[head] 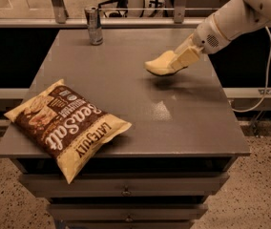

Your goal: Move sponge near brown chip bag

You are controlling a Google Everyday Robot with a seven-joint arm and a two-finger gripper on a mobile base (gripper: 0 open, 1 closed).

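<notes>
The pale yellow sponge (159,64) hangs just above the grey table (140,94) at its right rear, with a shadow under it. My gripper (179,60) comes in from the upper right on a white arm and is shut on the sponge's right end. The brown chip bag (65,124), printed "Sea Salt" and "Late July", lies flat at the table's front left corner, its lower end hanging over the front edge. The sponge is far to the right of and behind the bag.
A slim metal can (94,26) stands at the table's back left. Drawers (126,191) sit below the front edge. A white cable (265,70) hangs off the right side. A railing runs behind the table.
</notes>
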